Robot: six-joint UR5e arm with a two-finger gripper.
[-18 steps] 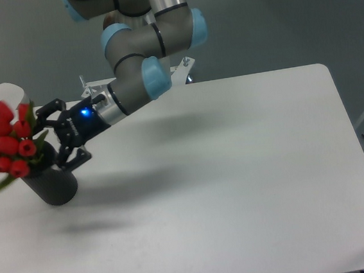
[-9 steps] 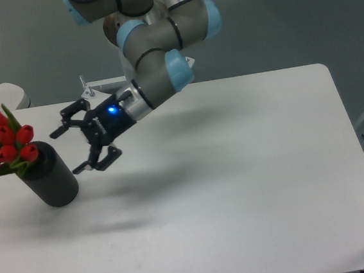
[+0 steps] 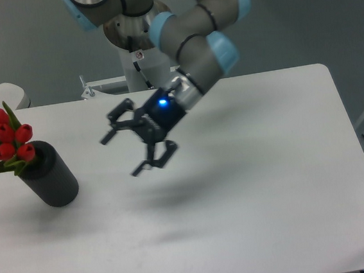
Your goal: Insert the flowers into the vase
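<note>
Seven-odd flowers point(image 3: 3, 142) in vase point(image 3: 47, 176), well apart from spread claw point(image 3: 126, 151).

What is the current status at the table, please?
Gripper open, empty, hanging clear to the right of the vase. Flowers seated in the vase's top, vase upright on the table. Nothing in the way.
</note>
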